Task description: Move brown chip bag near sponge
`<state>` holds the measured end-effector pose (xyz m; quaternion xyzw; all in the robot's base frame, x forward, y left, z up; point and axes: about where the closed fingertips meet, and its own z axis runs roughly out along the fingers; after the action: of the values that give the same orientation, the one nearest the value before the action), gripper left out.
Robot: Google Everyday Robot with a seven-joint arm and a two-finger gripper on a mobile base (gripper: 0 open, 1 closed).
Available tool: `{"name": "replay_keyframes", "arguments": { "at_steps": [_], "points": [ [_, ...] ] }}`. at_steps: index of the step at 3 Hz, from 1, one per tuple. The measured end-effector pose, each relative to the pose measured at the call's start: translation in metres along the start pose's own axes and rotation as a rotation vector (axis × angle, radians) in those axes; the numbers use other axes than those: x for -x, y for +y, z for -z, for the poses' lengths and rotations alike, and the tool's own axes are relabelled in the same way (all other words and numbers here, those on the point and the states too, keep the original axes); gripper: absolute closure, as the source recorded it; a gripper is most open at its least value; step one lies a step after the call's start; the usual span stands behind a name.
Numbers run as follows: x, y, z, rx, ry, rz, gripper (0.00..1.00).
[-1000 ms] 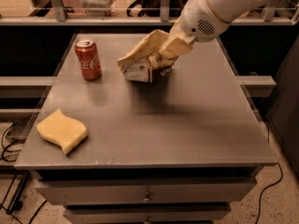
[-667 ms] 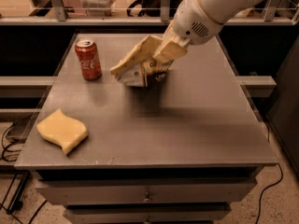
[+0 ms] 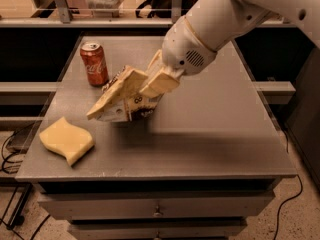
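Note:
My gripper (image 3: 134,90) reaches in from the upper right on a white arm. Its pale-yellow fingers (image 3: 117,93) are shut on the brown chip bag (image 3: 131,109). The bag hangs tilted just above the grey table (image 3: 210,139), left of its centre, and the fingers hide only its upper right part. The sponge (image 3: 66,140), a pale-yellow block with wavy edges, lies flat at the table's front left corner. The bag is a short way to the right of the sponge and farther back, apart from it.
A red soda can (image 3: 94,63) stands upright at the back left, just behind the bag. The table has drawers below its front edge. A shelf and rail run behind the table. Cables lie on the floor at both sides.
The gripper has carried the chip bag left and toward the front of the table, from beside the can to a spot closer to the sponge. Can and sponge have not moved.

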<state>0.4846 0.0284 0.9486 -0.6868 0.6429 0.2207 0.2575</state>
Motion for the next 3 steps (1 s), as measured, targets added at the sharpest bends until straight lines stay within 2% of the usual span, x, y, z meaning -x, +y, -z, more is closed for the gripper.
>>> {"name": "replay_keyframes", "arguments": {
  "at_steps": [1,2,3],
  "points": [
    [-0.001,0.035,-0.029,0.107,-0.025,0.002,0.84],
    [-0.017,0.055,-0.044,0.145,-0.007,-0.033,0.60],
    [-0.033,0.063,-0.042,0.117,0.016,-0.069,0.37]
  ]
}}
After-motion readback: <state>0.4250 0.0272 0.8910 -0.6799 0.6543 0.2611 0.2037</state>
